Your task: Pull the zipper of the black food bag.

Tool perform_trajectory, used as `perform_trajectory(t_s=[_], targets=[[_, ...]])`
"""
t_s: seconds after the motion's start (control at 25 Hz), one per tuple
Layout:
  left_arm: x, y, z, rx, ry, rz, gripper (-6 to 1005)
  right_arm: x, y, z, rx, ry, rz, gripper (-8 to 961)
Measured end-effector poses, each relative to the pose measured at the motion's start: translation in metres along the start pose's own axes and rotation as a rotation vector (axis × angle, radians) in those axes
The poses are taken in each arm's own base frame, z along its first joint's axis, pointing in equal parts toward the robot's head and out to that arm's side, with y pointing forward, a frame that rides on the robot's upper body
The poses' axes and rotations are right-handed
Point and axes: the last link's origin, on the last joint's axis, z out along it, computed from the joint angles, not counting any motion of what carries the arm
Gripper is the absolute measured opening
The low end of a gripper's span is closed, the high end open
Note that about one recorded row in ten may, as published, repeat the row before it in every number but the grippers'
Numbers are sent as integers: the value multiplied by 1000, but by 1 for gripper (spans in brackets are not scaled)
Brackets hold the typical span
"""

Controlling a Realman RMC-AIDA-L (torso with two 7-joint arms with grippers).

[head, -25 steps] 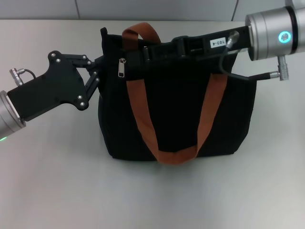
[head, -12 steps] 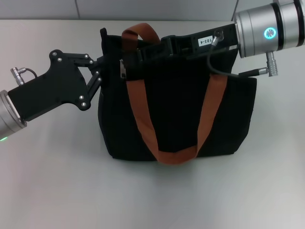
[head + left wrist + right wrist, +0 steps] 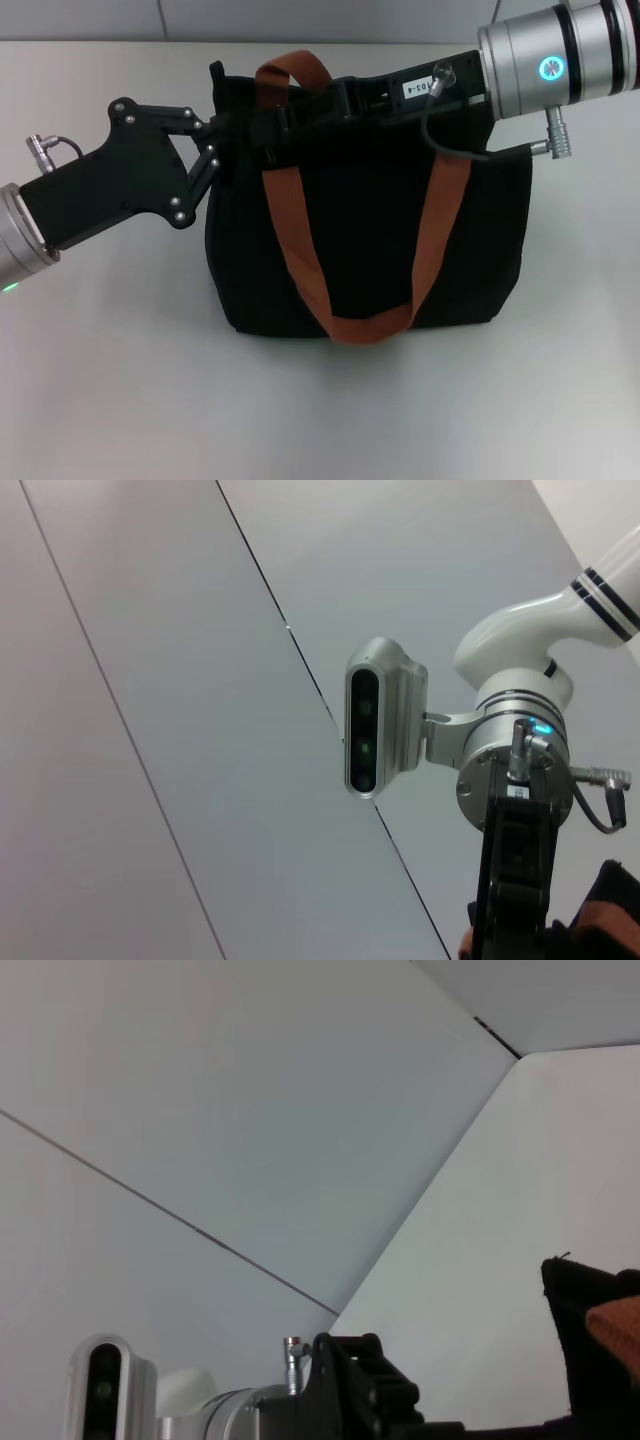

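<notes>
At centre frame in the head view stands the black food bag [image 3: 370, 240], upright on a pale grey table [image 3: 120, 380]. Its two rust-orange handles show: one [image 3: 292, 68] arches above the top edge at upper left of centre, the other [image 3: 360, 270] hangs as a long loop down the front panel.

From the left edge of the frame, the left gripper [image 3: 222, 135] reaches in toward the bag's upper left corner. Its dark fingers [image 3: 205, 160] touch the fabric there and appear closed on the corner, though black on black leaves the grip uncertain.

From the upper right, the right gripper [image 3: 275, 135] extends across the bag's top edge, its silver wrist ring lit blue-green at far right. Its tip lies at the upper left part of the bag, just beside the left gripper. The zipper pull cannot be seen in this view; the right gripper's tip covers the spot on the top edge, and whether its claw is open or closed on anything cannot be told.

Both wrist views show mainly wall panels, with the opposite arm and a sliver of black fabric and orange strap at the lower edge.
</notes>
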Motion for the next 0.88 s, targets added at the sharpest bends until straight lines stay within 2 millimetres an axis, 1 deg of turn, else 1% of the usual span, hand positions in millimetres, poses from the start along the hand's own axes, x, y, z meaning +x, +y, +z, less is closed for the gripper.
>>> perform_trajectory(t_s=[0.16, 0.76, 0.88], targets=[[1, -1, 0, 3, 6, 2, 30, 0, 0, 1, 6, 4, -4, 382], [1, 0, 1, -1, 10, 2, 31, -2, 1, 5, 21, 22, -30, 331], [1, 0, 1, -1, 11, 2, 32, -2, 1, 5, 21, 22, -31, 285]])
